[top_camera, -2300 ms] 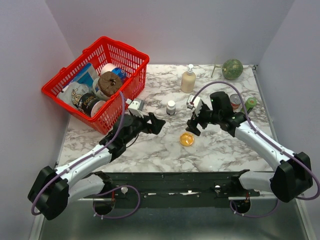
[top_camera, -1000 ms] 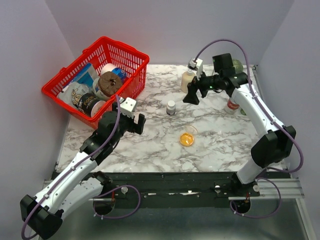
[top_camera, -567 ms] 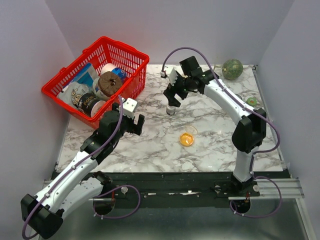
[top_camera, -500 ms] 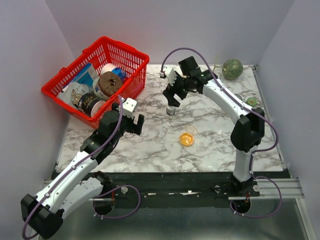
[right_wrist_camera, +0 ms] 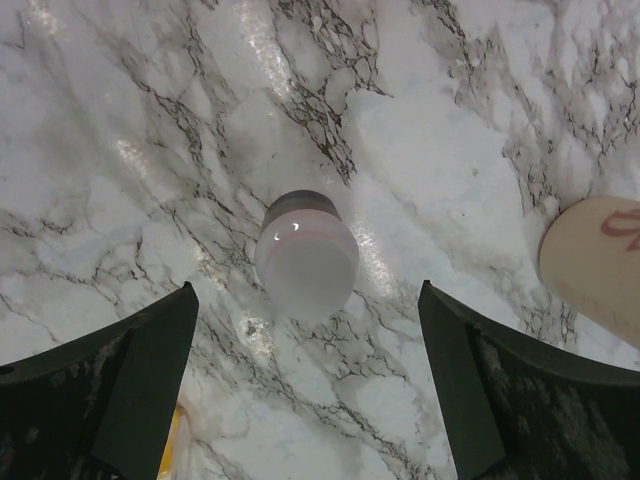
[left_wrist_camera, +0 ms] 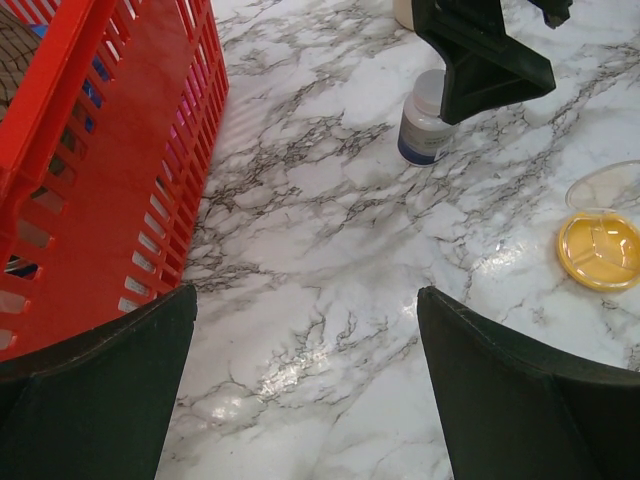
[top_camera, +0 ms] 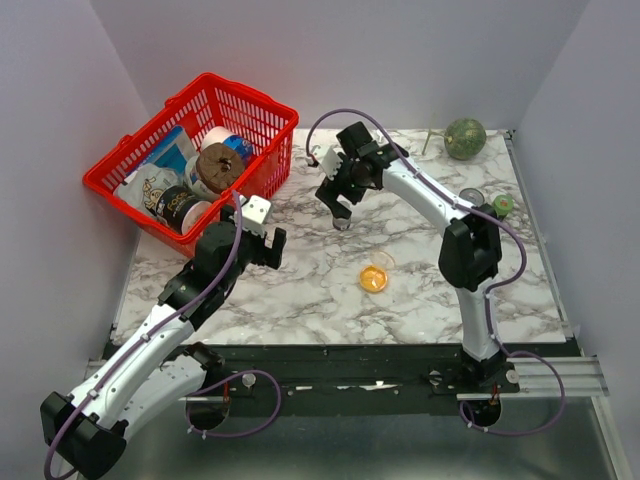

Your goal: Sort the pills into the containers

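Right gripper [top_camera: 337, 203], jaws spread wide, is being held above the round, white-capped pill bottle [right_wrist_camera: 306, 255] at frame centre. Left gripper [top_camera: 262, 245] is likewise being held open. The shallow orange dish [left_wrist_camera: 600, 188] is lying open at the right edge, with glossy marble tabletop [left_wrist_camera: 330, 250] around it.

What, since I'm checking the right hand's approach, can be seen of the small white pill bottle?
The pill bottle is small, round and white, plastic by its look, with its white cap on and a dark band around its base. It stands upright on the marble table, nothing else touching it. The right hand hangs open directly above, straddling it without touching.
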